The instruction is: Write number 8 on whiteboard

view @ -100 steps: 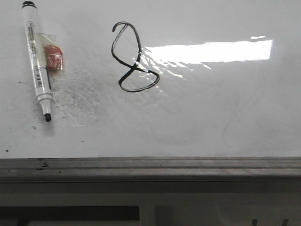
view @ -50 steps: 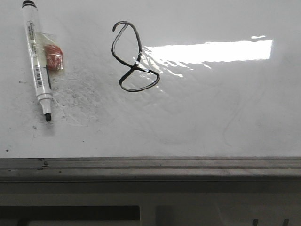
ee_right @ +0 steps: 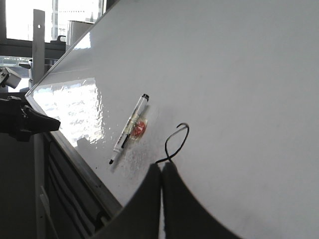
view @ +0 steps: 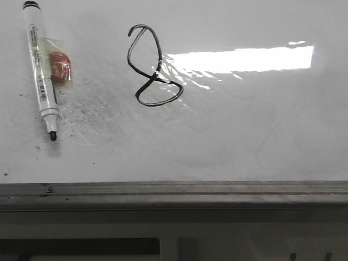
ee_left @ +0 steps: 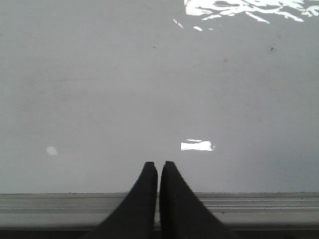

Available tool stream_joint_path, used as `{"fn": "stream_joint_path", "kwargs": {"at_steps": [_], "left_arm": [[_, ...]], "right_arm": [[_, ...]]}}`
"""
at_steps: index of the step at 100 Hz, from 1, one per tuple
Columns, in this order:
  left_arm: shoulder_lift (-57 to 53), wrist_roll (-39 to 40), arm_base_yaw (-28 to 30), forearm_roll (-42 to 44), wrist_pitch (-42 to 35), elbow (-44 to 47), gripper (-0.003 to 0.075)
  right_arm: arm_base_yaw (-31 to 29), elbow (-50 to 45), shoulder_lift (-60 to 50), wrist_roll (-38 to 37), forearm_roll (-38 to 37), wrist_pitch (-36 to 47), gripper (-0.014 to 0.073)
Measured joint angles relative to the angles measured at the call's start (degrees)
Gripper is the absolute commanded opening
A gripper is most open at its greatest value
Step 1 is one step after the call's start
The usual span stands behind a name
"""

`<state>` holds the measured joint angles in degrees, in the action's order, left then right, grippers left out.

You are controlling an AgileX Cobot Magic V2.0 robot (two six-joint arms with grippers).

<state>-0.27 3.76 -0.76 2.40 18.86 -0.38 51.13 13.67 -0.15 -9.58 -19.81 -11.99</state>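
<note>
The whiteboard [view: 261, 130] fills the front view, glossy white with a bright glare band. The number 8 [view: 154, 66] is drawn on it in thin black line, narrow open top loop, wider flat bottom loop. A white marker [view: 41, 70] with a black tip lies on the board at the left, uncapped, next to a small orange-red piece [view: 60, 65]. No gripper shows in the front view. My left gripper [ee_left: 159, 165] is shut and empty over the board's near edge. My right gripper [ee_right: 161, 166] is shut and empty; its fingers hide the lower loop of the 8 [ee_right: 178, 142].
A grey metal frame strip [view: 174, 193] runs along the board's near edge. A grey smudged speckle patch [view: 87, 111] lies right of the marker's tip. In the right wrist view the other arm's dark end [ee_right: 22, 122] shows beyond the board's edge.
The marker, the orange-red piece and the 8 sit a few pixels further left and up in the front view; the whole picture has shifted slightly. Nothing else has changed.
</note>
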Motion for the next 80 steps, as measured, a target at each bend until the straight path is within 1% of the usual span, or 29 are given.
{"fn": "stream_joint_path", "kwargs": {"at_steps": [8,15,28,34,40,48,55,62,72,80], "left_arm": [[0.0,0.0,0.0,0.0,0.0,0.0,-0.0020],[0.0,0.0,0.0,0.0,0.0,0.0,-0.0020],[0.0,0.0,0.0,0.0,0.0,0.0,-0.0020],[0.0,0.0,0.0,0.0,0.0,0.0,-0.0020],[0.0,0.0,0.0,0.0,0.0,0.0,-0.0020],[0.0,0.0,0.0,0.0,0.0,0.0,-0.0020],[0.0,0.0,0.0,0.0,0.0,0.0,-0.0020],[0.0,0.0,0.0,0.0,0.0,0.0,-0.0020],[0.0,0.0,0.0,0.0,0.0,0.0,-0.0020],[0.0,0.0,0.0,0.0,0.0,0.0,-0.0020]], "right_arm": [[-4.5,-2.3,0.0,0.7,4.3,2.8,-0.0063],[-10.6,-5.1,0.1,0.9,7.5,7.0,-0.0063],[-25.2,-10.2,0.4,1.2,11.4,13.4,-0.0063],[-32.1,-12.2,0.4,1.2,12.1,14.7,-0.0063],[-37.9,-13.8,0.4,1.2,12.7,15.7,-0.0063],[-45.5,-14.3,0.4,1.3,13.3,15.5,-0.0063],[-50.6,-14.3,0.4,2.2,13.5,15.4,-0.0063],[-54.4,-14.3,-0.1,3.2,13.6,14.4,-0.0063],[-57.5,-14.3,-0.4,5.2,14.0,9.3,-0.0063],[-58.1,-14.3,-0.4,8.1,15.8,1.7,-0.0063]]}}
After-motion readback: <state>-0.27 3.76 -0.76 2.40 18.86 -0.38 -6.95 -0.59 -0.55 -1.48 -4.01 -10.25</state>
